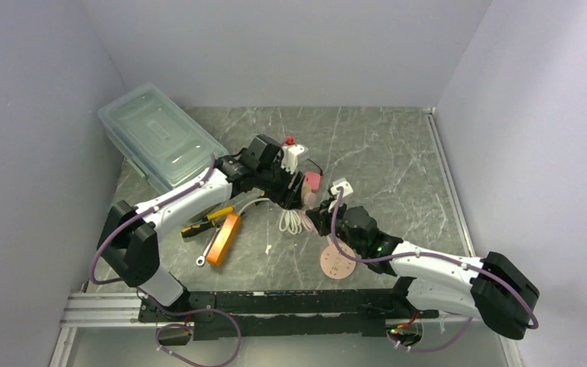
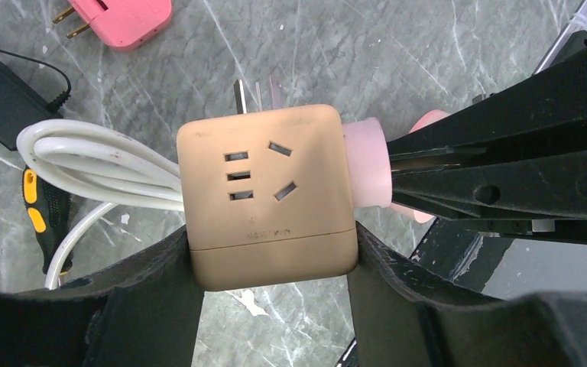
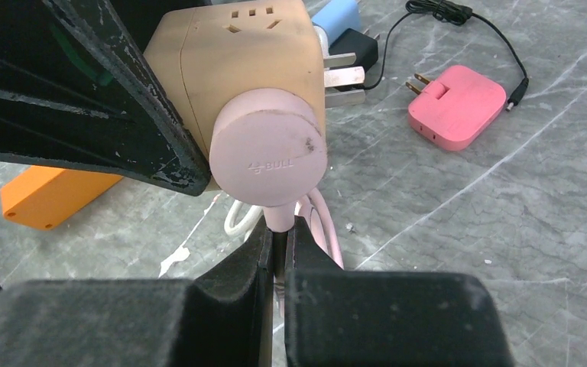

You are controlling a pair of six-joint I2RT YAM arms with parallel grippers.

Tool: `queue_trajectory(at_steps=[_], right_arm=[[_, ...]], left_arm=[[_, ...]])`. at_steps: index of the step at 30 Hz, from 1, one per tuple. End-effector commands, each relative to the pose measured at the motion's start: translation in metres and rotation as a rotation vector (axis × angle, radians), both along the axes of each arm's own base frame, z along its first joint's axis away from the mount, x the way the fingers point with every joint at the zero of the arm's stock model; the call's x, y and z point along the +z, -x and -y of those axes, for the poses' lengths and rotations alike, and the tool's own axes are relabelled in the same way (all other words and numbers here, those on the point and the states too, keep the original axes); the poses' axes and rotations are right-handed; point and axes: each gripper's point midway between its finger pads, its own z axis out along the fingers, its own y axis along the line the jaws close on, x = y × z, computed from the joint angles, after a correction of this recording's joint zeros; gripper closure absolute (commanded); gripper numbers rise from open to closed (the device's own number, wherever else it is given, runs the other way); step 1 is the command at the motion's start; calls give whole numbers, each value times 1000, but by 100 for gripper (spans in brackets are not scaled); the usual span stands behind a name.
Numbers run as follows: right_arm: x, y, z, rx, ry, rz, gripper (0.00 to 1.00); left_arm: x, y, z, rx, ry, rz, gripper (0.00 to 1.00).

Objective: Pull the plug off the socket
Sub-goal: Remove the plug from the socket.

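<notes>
Plug (image 3: 267, 145) seated in socket (image 2: 267, 195); left tool (image 2: 274, 256) clamps socket, right tool (image 3: 279, 238) pinched on plug neck; pull pending.

Grey marbled counter (image 1: 382, 145): clear lidded container (image 1: 160, 138) at rear left; orange block (image 1: 224, 238) just beside a silver wrench (image 1: 208, 251) and a yellow-and-black-handled tool (image 1: 201, 224); pink two-prong charger (image 3: 457, 105) near a black adapter (image 2: 4, 99); round pinkish disc (image 1: 338, 262) toward the near edge.

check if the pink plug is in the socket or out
In: the pink plug sits flush against the tan socket cube, no prongs showing.
</notes>
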Motion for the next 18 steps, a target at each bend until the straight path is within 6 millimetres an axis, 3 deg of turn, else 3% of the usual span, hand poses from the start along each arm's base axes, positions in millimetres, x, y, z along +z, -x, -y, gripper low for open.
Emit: queue_trajectory(at_steps=[1,6,12,18], right_arm=[[48,-10,0,-30,-129,118,100],[42,-12,0,-40,-117,104,100],[23,-19,-7,-55,-67,45,100],[1,-28,-20,-60,-9,-31,100]], left_arm=[[-2,-47,-50,161,-211,184,100],[7,-38,-37,126,-103,132,100],[44,-21,-13,26,180,25,100],[67,-9,-7,-38,293,17,100]])
